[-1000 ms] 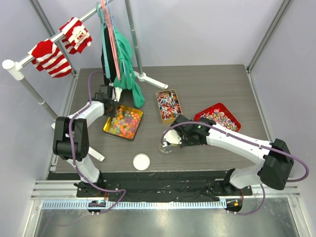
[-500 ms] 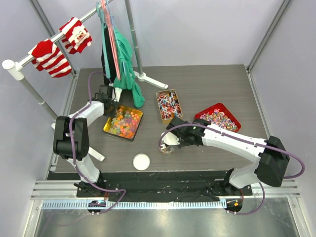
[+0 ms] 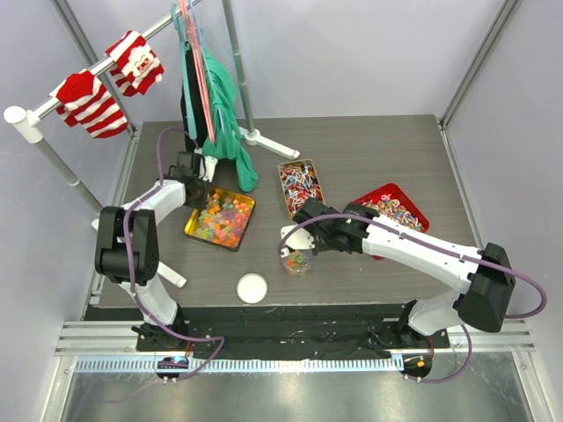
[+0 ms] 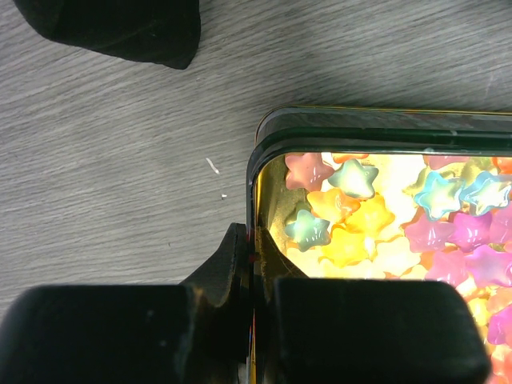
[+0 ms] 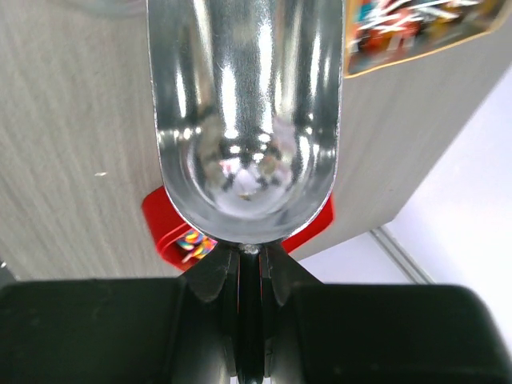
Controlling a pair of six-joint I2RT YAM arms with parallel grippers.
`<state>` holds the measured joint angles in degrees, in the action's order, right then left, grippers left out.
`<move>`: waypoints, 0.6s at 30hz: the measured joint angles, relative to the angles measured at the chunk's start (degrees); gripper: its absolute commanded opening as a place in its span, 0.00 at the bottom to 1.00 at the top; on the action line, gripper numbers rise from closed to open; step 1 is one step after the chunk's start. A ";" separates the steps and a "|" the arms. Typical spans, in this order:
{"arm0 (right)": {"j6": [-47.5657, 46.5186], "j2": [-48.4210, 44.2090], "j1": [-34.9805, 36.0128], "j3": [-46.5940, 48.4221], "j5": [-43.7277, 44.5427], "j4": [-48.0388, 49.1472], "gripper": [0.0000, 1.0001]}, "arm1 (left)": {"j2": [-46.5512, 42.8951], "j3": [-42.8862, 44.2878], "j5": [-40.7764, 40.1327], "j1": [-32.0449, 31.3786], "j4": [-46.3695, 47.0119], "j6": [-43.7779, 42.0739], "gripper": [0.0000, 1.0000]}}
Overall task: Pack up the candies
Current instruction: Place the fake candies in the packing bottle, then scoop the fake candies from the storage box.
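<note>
Drawing back toward 12 o'clock, the right hand point(image 3: 305, 229) pinches the empty silver scoop point(image 5: 244, 104), uncovering candies point(image 3: 299, 262) in the clear cup point(image 3: 288, 264). The left hand point(image 4: 254, 268) stays pinched on the gold candy tin's point(image 4: 376, 120) rim.

The left arm point(image 3: 154, 200) and right arm point(image 3: 422, 251) share one build: smooth white links joined by bulky black joint housings. A thin purple cable point(image 3: 159, 158) loops loosely along each arm. The left tool point(image 4: 252, 320) and right tool point(image 5: 250, 268) are matte black, each with two blocky, square-edged fingers.
</note>
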<state>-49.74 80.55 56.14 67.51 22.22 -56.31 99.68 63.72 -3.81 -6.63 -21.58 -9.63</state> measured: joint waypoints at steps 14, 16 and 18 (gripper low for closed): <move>-9.70 13.84 0.00 8.63 10.23 17.42 0.01 | 0.00 0.00 1.73 -2.05 -0.20 -1.99 0.00; -11.80 16.39 0.00 9.99 11.50 20.35 0.01 | 0.00 0.00 1.27 -3.06 -0.28 -2.43 0.00; -14.16 18.99 0.02 11.58 12.96 23.67 0.01 | 0.00 0.02 0.59 -4.07 -0.35 -2.78 0.00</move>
<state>-63.90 99.55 56.16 79.09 35.18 -32.64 99.68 63.75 -3.22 -10.70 -21.93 -12.40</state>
